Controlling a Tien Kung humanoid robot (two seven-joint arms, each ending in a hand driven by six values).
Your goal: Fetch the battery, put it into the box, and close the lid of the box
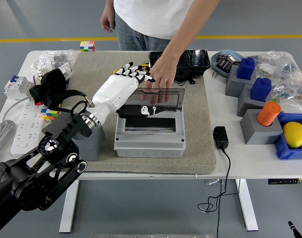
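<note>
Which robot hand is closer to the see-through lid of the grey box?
Left. The robot's left hand reaches right up to the lid's far left corner, beside the person's hand pressing on it. The right hand is out of view.

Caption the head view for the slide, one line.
Robot's left hand open at the grey plastic box's raised smoked transparent lid, where a person's hand also rests.
</note>
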